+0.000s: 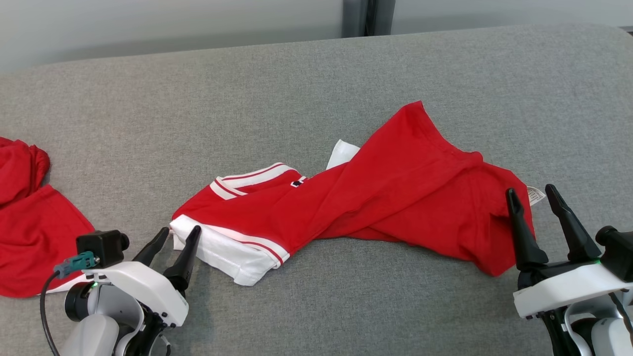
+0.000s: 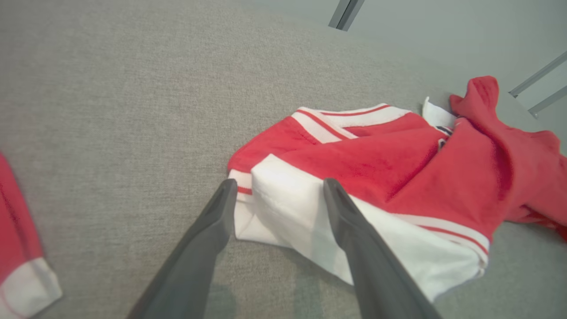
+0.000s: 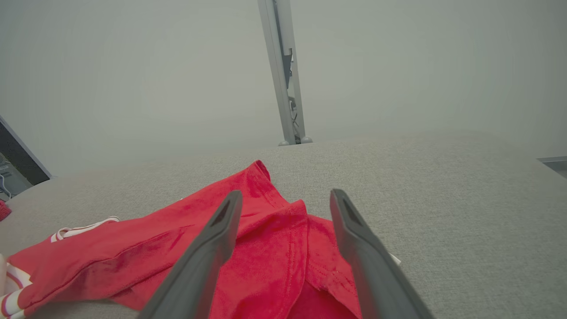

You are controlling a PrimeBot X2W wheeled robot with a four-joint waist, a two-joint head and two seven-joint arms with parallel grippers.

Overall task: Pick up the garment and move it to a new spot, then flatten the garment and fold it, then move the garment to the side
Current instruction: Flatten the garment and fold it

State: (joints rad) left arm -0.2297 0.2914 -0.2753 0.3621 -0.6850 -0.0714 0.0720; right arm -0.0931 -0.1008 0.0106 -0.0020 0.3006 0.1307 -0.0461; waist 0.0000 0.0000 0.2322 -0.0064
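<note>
Garment (image 1: 395, 198) lies crumpled across the middle of the grey fabric surface (image 1: 247, 94), running 8 o'clock to 3 o'clock in head view, with one red flap peaking toward 1 o'clock. Red knit body is twisted and doubled over itself, not flat at all. Second red cloth (image 1: 29, 232) is heaped at the 9 o'clock edge, well apart (not this job's piece, I'd judge). White striped band (image 1: 232, 254) sits at the garment's 8 o'clock end. Left gripper (image 1: 181, 229) at 7 o'clock, jaws spread wide, nothing held, tips right at the band's corner; left wrist view puts the band between the fingers, contact can't tell. Right gripper (image 1: 529, 190) at 4 o'clock, also spread wide and empty, tips over the red end, near a small white label (image 1: 536, 195) poking out there. Handling guess: light, limp, soft, not fragile, will sag and bunch when lifted, may drag on the rough surface. Best hold looks like the two far ends: pinch the thick stitched band at left and the hemmed red edge at right
</note>
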